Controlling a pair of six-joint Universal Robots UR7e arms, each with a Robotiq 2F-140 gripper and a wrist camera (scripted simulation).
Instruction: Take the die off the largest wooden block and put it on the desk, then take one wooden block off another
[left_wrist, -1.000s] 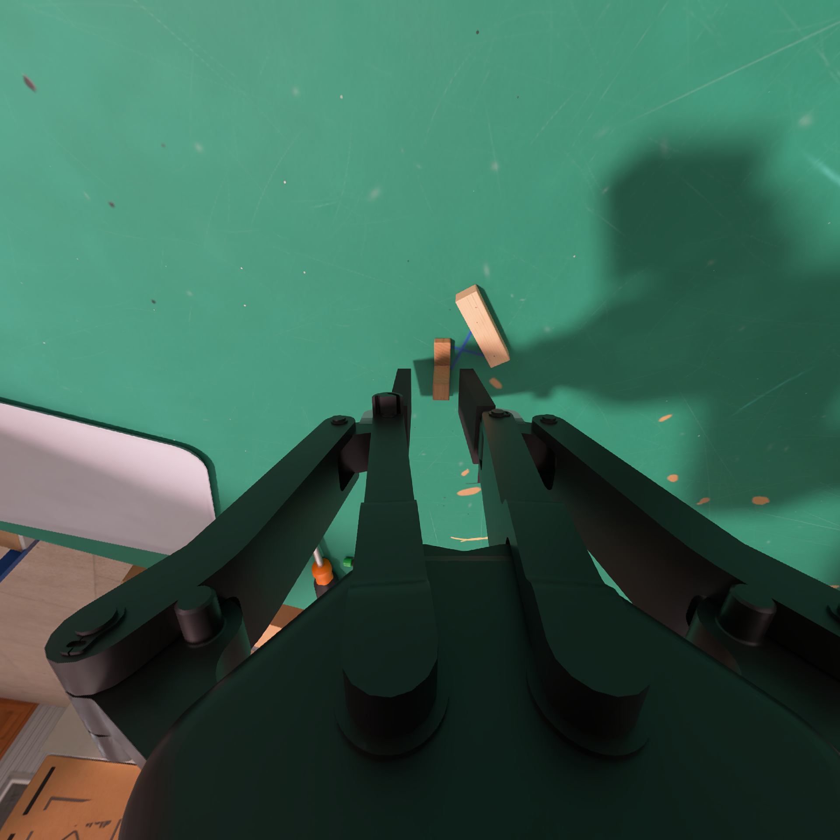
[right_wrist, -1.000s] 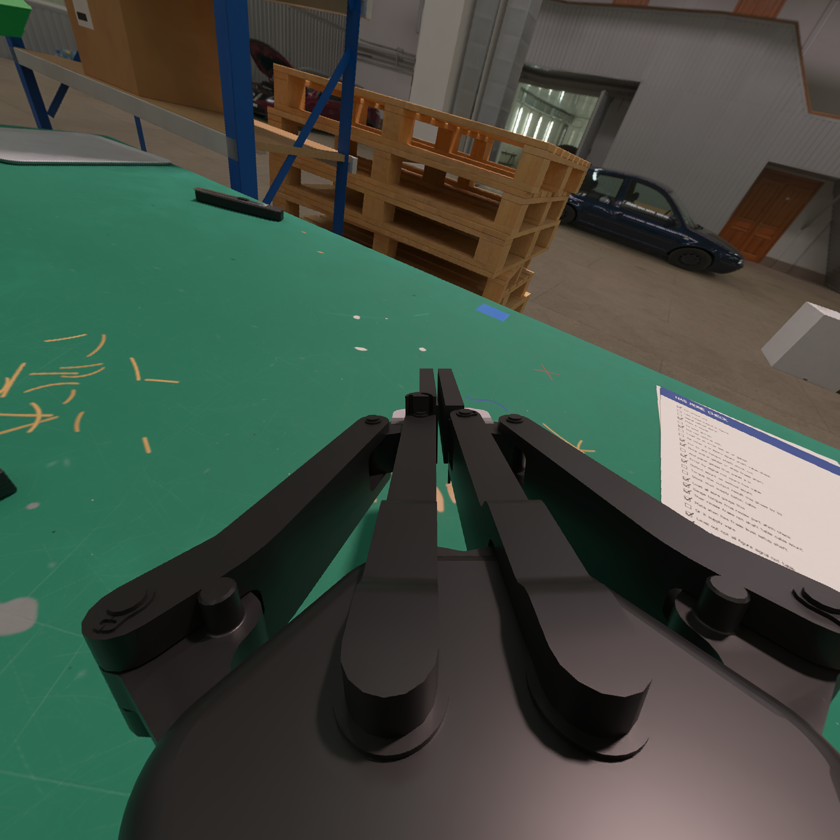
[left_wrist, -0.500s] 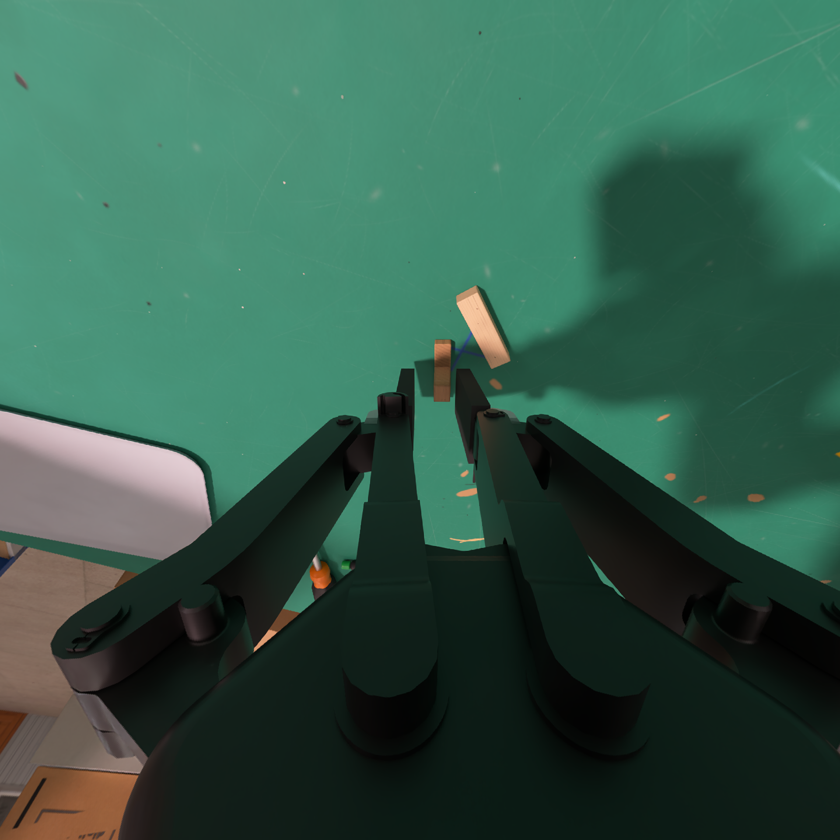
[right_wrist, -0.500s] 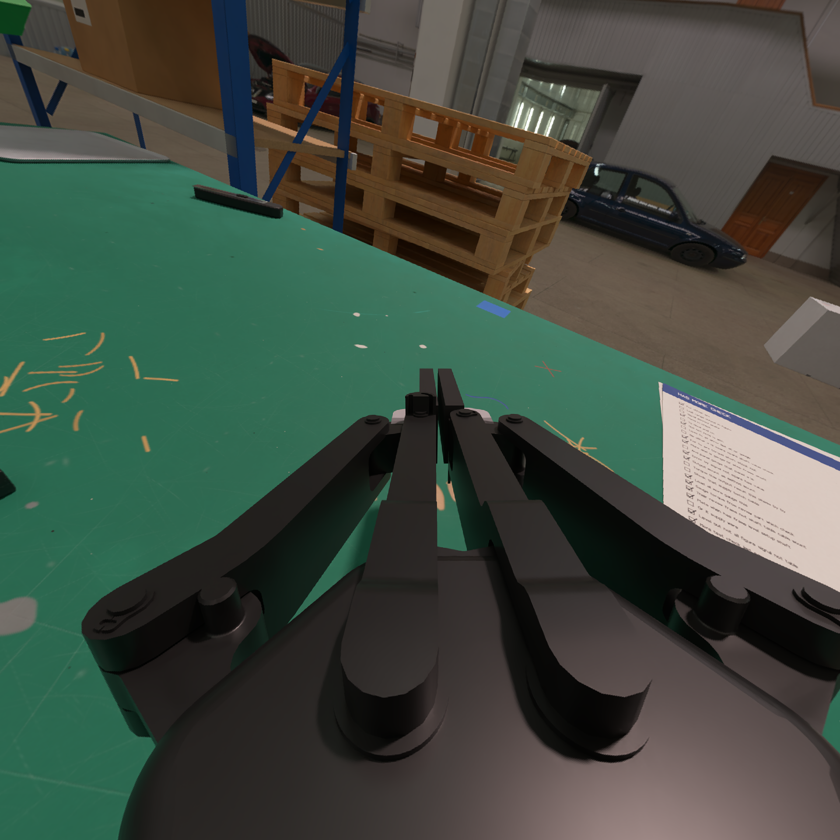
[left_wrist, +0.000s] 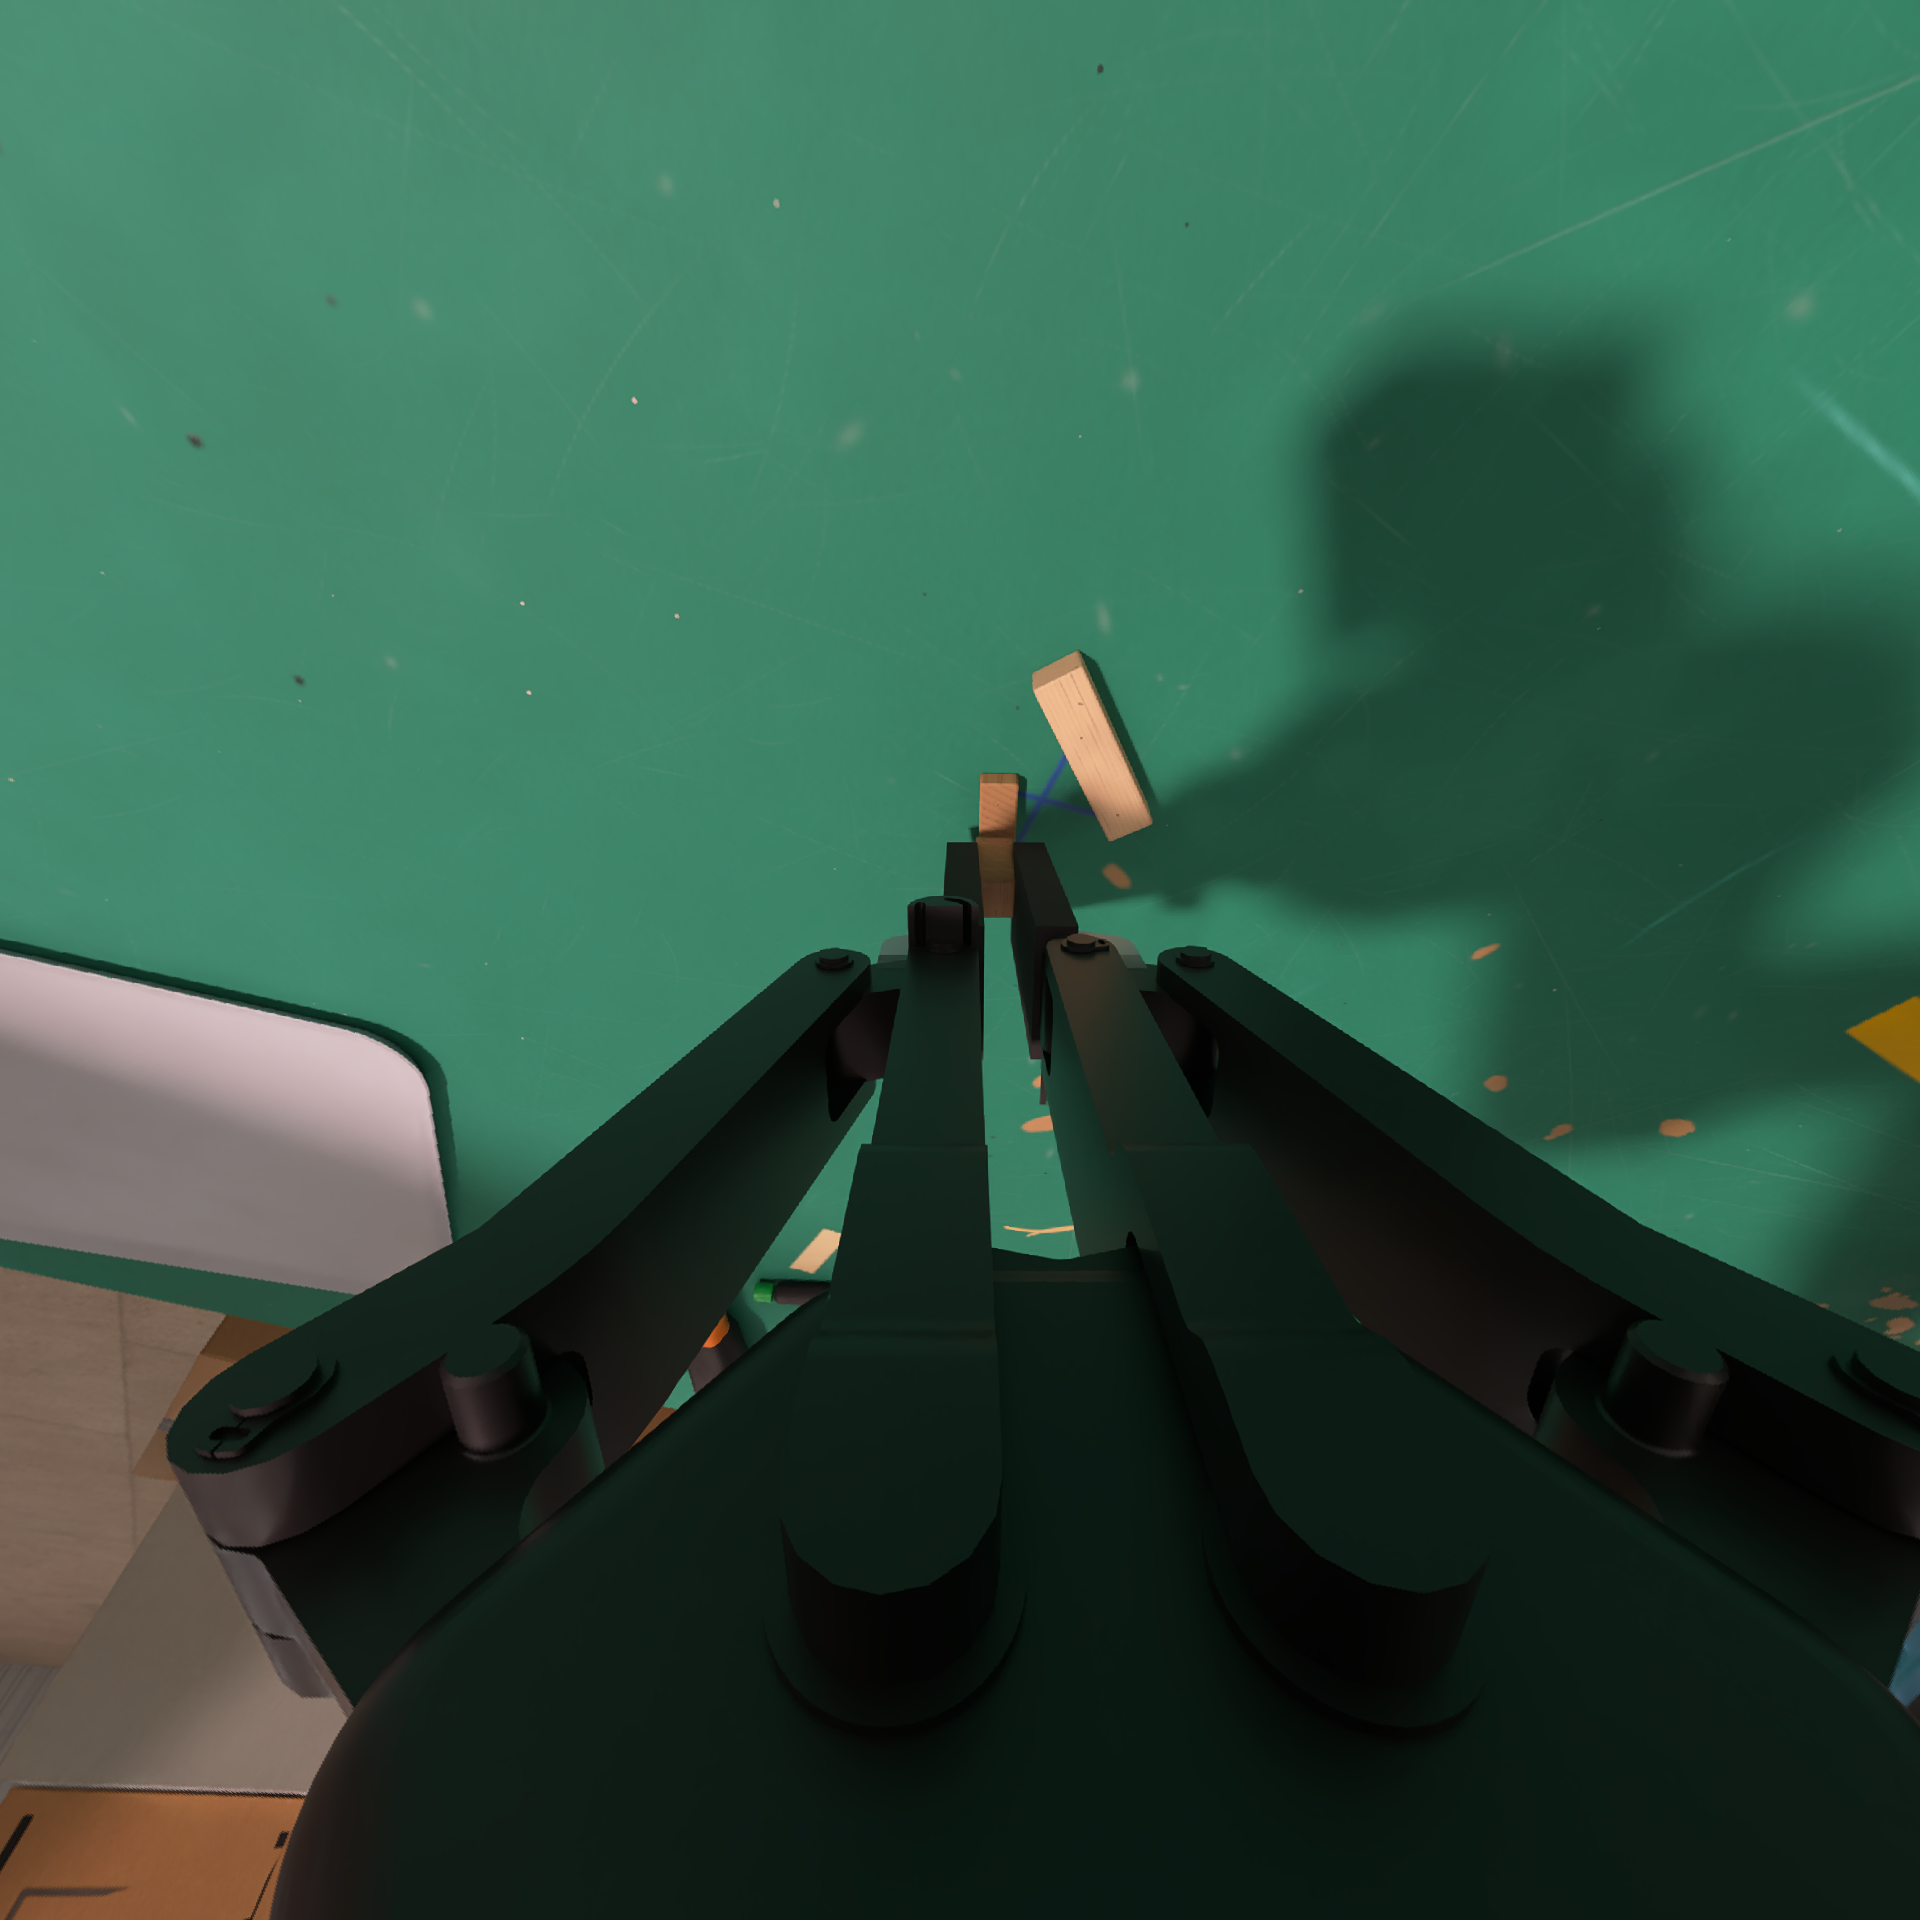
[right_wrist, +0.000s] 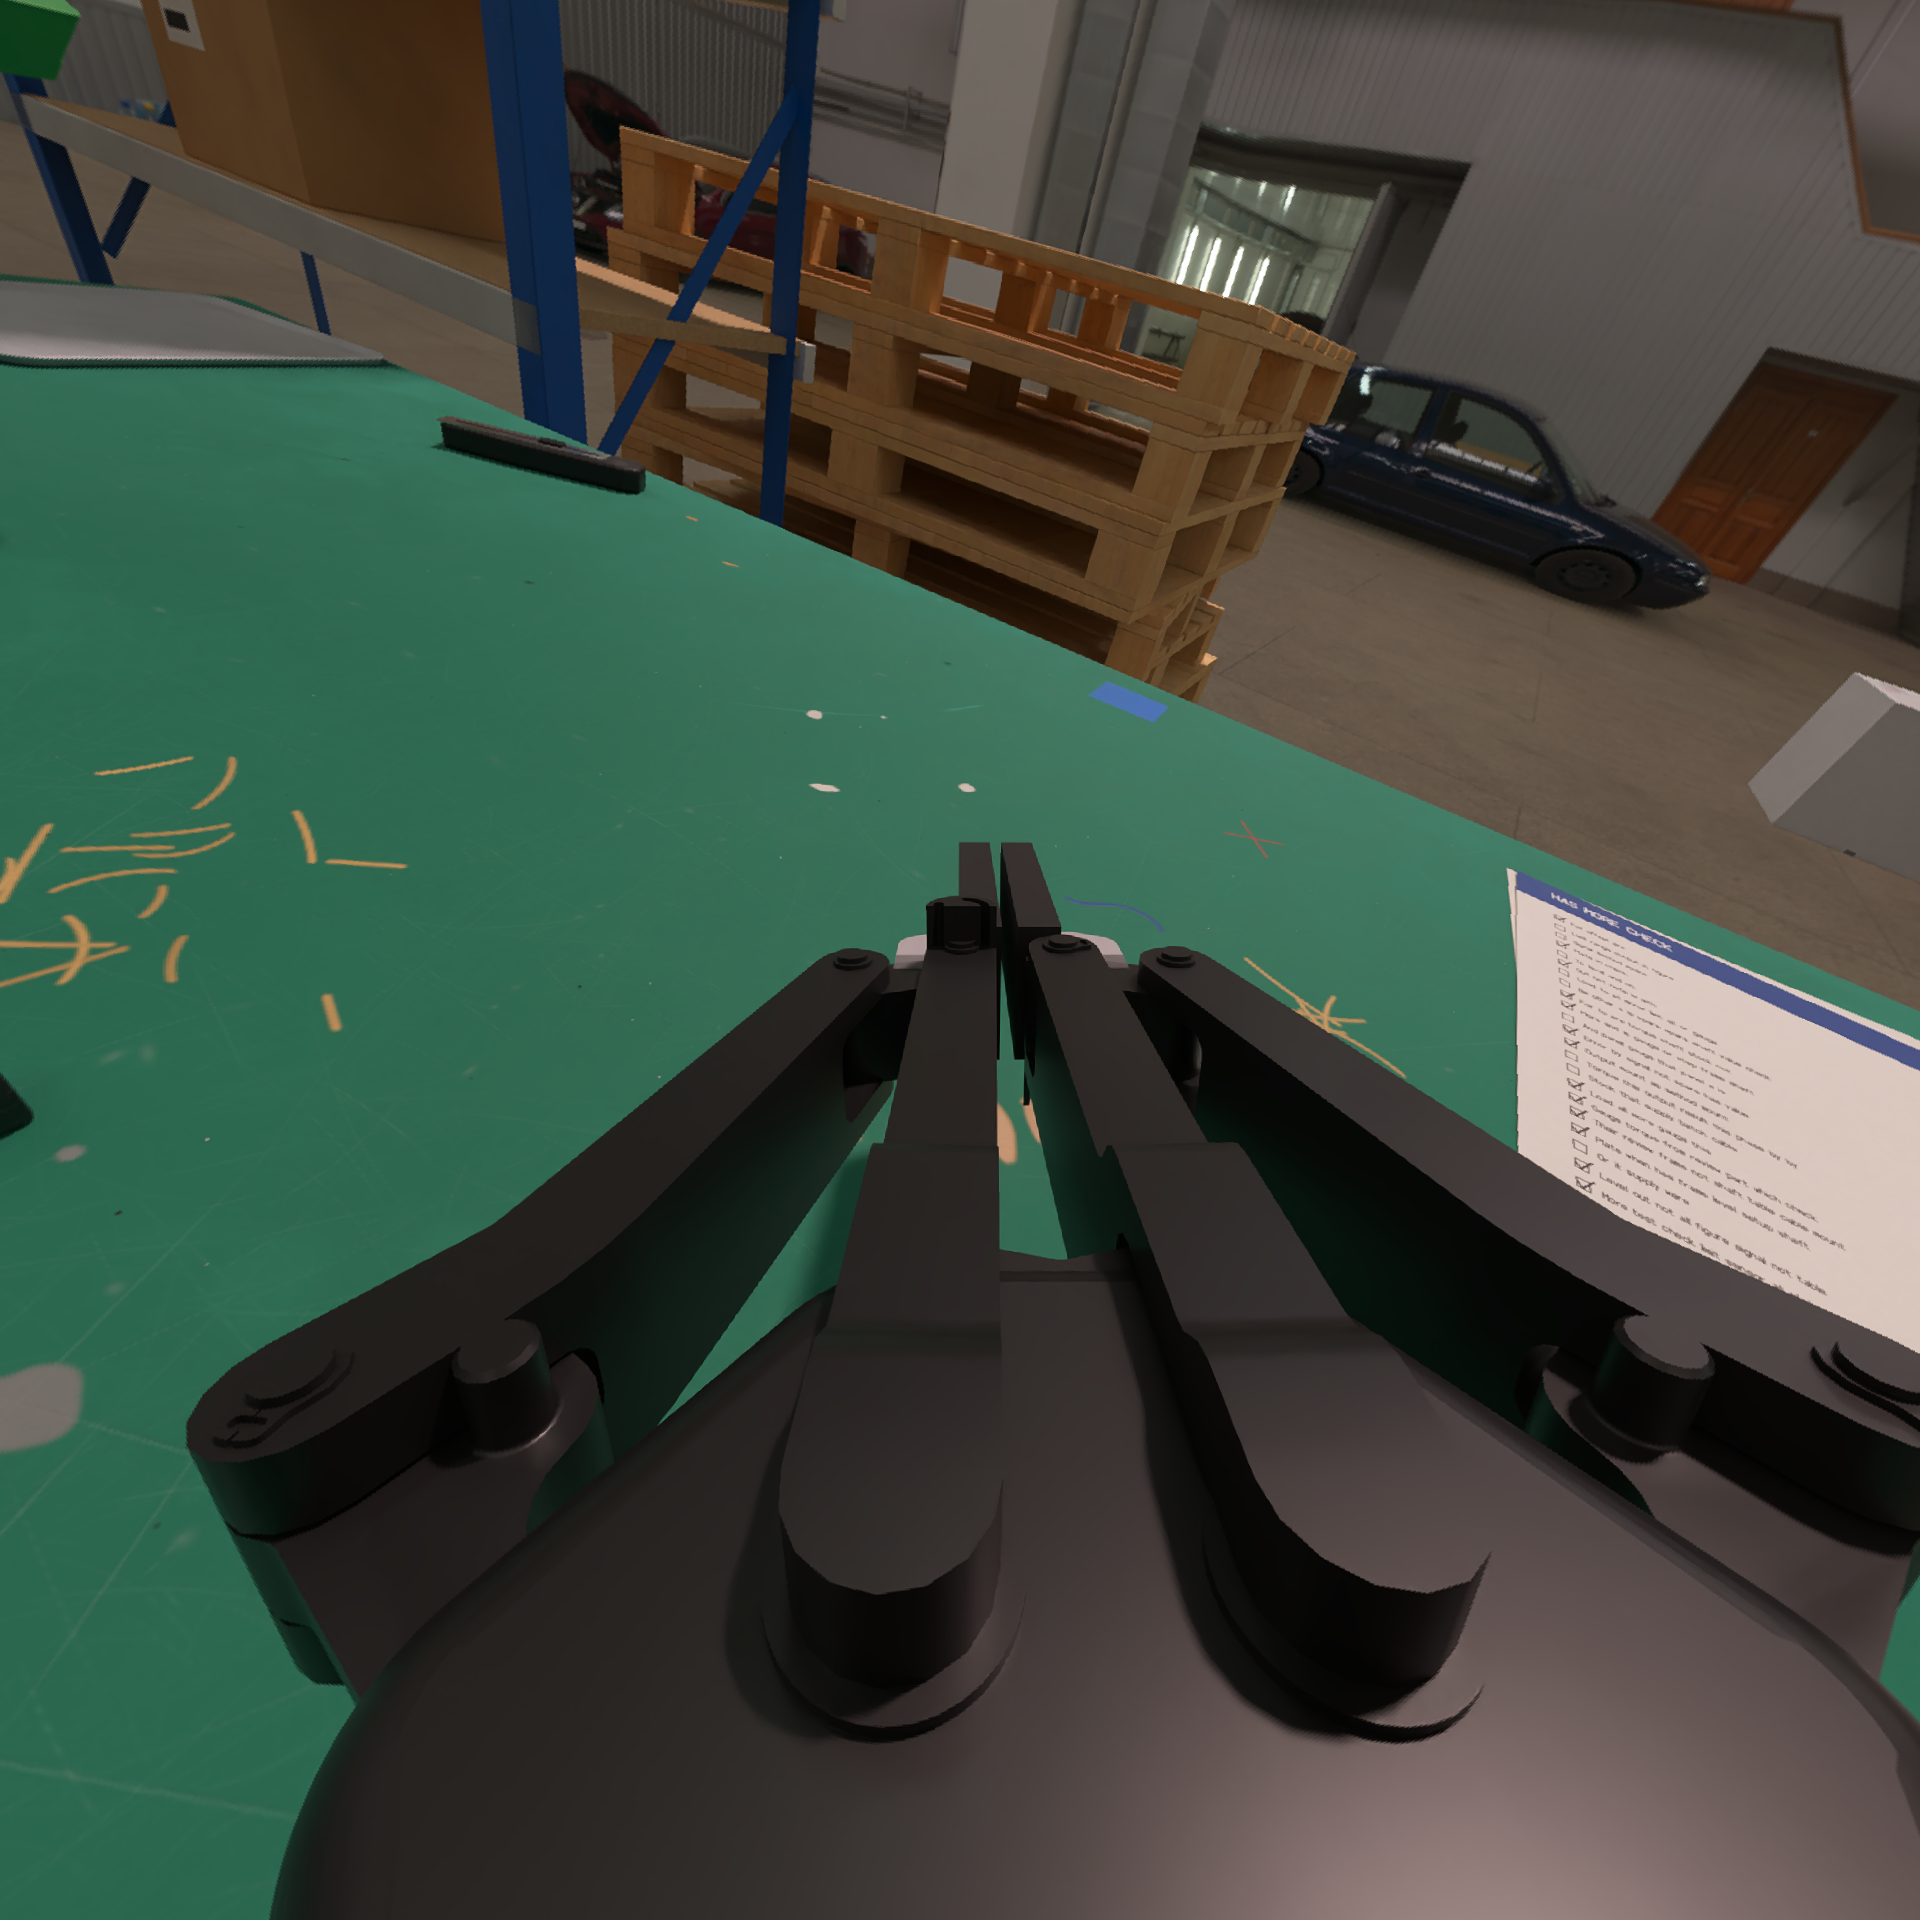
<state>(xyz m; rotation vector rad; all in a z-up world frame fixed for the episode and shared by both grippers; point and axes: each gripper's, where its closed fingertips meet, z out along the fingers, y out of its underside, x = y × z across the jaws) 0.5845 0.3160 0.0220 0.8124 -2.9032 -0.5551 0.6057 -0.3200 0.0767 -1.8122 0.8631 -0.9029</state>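
In the left wrist view a small, narrow brown wooden block (left_wrist: 997, 805) stands on the green desk (left_wrist: 623, 520). My left gripper (left_wrist: 997, 871) looks down on it, and its two fingertips press the block's near end from both sides. A larger pale wooden block (left_wrist: 1091, 746) lies just beyond to the right, apart from the small one, with a blue cross mark between them. No die shows in either view. My right gripper (right_wrist: 995, 868) is shut and empty above the desk (right_wrist: 520, 675).
A white pad (left_wrist: 208, 1122) lies at the desk's left edge and a yellow patch (left_wrist: 1893, 1034) at the right. A printed sheet (right_wrist: 1704, 1091), a black bar (right_wrist: 540, 454) and wood shavings (right_wrist: 135, 862) lie on the desk. The far edge drops to stacked pallets (right_wrist: 935, 416).
My left gripper's fingers have closed inward onto the small block. The left view has shifted slightly. The right gripper has barely moved.
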